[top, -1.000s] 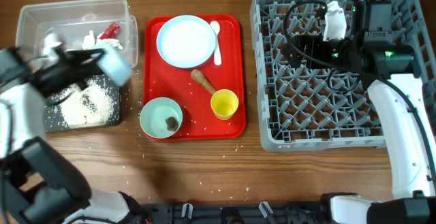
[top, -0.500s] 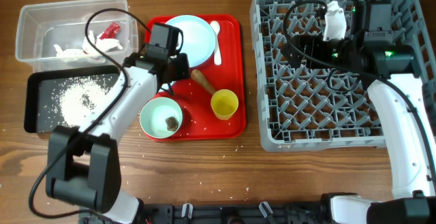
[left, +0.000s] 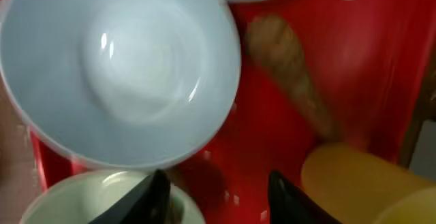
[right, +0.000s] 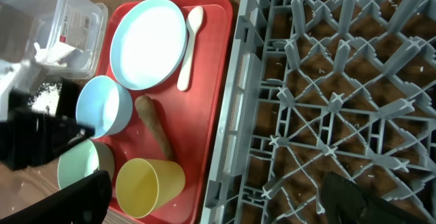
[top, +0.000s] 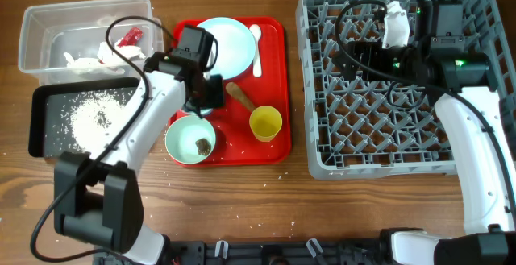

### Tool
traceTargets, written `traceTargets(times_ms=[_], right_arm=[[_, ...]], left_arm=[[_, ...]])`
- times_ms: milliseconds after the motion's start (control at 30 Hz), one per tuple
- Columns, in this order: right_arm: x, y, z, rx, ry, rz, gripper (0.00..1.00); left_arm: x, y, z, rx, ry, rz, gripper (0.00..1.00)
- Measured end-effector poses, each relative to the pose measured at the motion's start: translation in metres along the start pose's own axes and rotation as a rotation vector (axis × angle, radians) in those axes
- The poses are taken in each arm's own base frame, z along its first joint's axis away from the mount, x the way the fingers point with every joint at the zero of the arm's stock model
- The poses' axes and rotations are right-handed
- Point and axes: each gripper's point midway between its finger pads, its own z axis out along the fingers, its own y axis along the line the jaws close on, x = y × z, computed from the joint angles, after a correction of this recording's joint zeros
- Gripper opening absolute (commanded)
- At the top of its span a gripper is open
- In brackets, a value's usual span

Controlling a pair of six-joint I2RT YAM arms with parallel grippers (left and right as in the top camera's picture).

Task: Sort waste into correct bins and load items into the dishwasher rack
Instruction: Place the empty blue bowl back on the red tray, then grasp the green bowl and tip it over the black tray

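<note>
Left gripper point(left: 216, 183), jaws apart and empty, hung over the middle of the tray point(top: 270, 148). We judged the sausage point(top: 239, 96), lying diagonally just rackward of it, nearer this arm than the right gripper point(right: 221, 197), spread empty over the rack point(top: 308, 88).

The wooden table point(top: 242, 209) carries a clear tub point(top: 40, 55) at upper left and a black tub point(top: 44, 128) below it. A red tray point(top: 179, 55) lies at centre and a grey rack point(top: 379, 136) at right. Stray rice grains point(top: 168, 165) dot the wood beside the tray.
</note>
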Motion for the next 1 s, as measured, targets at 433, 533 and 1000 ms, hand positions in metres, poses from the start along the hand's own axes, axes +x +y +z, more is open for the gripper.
traceTargets(times_ms=[433, 533, 1000], right_arm=[[0.000, 0.000, 0.000, 0.000, 0.001, 0.001, 1.00], [0.000, 0.000, 0.000, 0.000, 0.001, 0.001, 1.00], [-0.006, 0.000, 0.000, -0.002, -0.023, -0.011, 1.00]], left_arm=[[0.079, 0.008, 0.053, -0.093, 0.142, -0.057, 0.04], [0.077, 0.010, 0.049, -0.105, 0.127, -0.059, 0.04], [0.014, 0.045, -0.091, 0.423, -0.090, -0.324, 0.04]])
